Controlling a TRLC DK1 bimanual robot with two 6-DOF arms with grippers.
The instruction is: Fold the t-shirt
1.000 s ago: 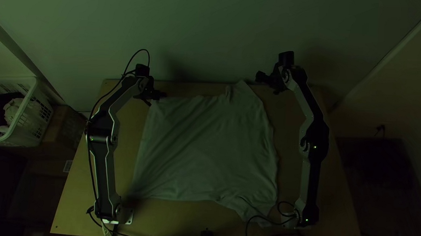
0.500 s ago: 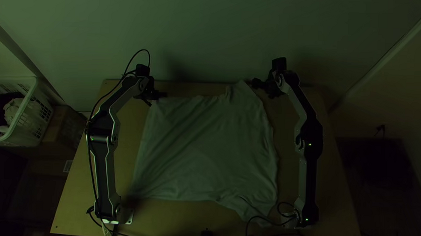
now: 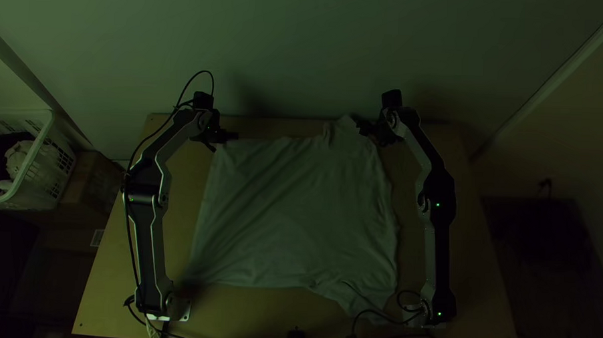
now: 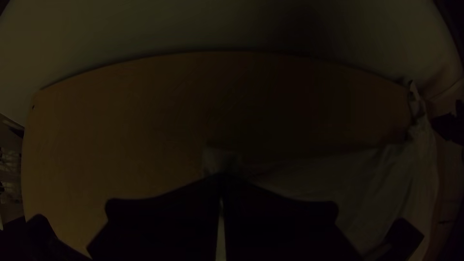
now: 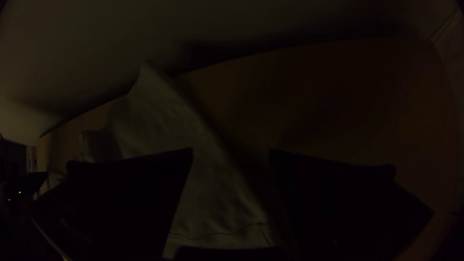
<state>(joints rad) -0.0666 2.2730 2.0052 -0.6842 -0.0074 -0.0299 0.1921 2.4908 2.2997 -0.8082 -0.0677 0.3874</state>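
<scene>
Wooden table [image 3: 186, 185], t-shirt corner [image 3: 226, 152] in left hand [image 3: 234, 136].

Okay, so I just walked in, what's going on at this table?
A robot is at work on a t-shirt, which lies spread out and a bit wrinkled on the wooden table, not yet folded. Its left claw is closed on a far corner of the shirt, at the end away from the sleeves. The right claw is open by the far sleeve and isn't gripping it.
</scene>
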